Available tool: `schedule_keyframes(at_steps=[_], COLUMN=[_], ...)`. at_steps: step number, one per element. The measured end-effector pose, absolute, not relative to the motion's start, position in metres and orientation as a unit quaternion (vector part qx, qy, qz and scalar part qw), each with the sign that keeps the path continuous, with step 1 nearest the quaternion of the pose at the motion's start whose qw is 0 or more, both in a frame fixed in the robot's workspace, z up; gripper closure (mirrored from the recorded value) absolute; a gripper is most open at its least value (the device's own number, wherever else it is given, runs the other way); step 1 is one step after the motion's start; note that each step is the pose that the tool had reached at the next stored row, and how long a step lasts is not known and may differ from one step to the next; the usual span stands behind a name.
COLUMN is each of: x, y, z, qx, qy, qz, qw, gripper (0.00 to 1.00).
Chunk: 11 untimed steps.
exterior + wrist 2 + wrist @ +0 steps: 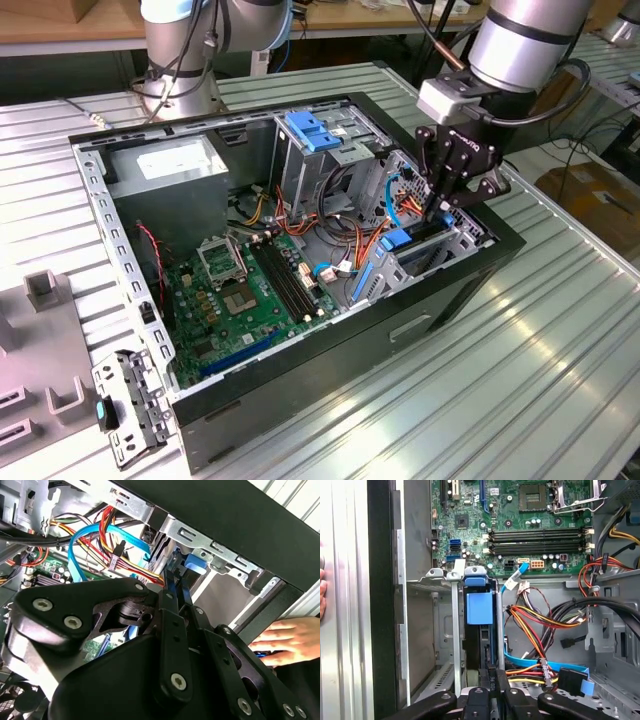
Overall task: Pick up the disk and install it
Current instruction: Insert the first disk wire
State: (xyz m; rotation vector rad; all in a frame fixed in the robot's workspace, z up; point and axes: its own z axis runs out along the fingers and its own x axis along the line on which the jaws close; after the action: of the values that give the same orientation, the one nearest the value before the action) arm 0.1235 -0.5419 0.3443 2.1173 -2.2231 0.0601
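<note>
Exterior view: ribbed metal table, workshop.

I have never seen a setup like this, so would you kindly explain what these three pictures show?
A robot arm is working inside an open computer case that lies on a ribbed metal table. The exterior view looks at the whole scene from off the arm. The two wrist views come from cameras riding on the arm, looking past its end effector. In the first wrist view, the end effector is closed on the edge of the disk, which stands upright in a metal bay with its blue rails showing. The green board and bundled cables belong to the computer. A person's hand rests beside the case.
</note>
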Motion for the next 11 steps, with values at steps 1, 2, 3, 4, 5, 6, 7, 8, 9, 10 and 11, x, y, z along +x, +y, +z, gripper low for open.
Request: schedule_keyframes(at_steps=[1,2,3,4,5,6,7,8,9,10,11], x=[0.1235,0.1236,0.1236,0.1236,0.1236,0.1236,0.1236,0.1236,0.1236,0.1236,0.1236], y=[-0.5419,-0.5419,-0.5419,-0.5419,-0.5419,-0.5420,-0.5420,-0.5420,-0.5421,-0.5422,-0.5422], z=[0.3443,0.3443,0.3442,0.3434,0.3427,0.3416,0.3411,0.3405,0.3391,0.3372,0.3369], qx=[0.689,0.689,0.689,0.689,0.689,0.689,0.689,0.689,0.689,0.689,0.689], qy=[-0.724,-0.724,-0.724,-0.724,-0.724,-0.724,-0.724,-0.723,-0.724,-0.724,-0.724], qz=[0.020,0.020,0.020,0.019,0.019,0.019,0.019,0.019,0.019,0.019,0.019], qw=[0.035,0.036,0.036,0.035,0.035,0.035,0.035,0.035,0.035,0.035,0.035], gripper=[0.83,0.83,0.83,0.83,0.83,0.83,0.83,0.83,0.83,0.83,0.83])
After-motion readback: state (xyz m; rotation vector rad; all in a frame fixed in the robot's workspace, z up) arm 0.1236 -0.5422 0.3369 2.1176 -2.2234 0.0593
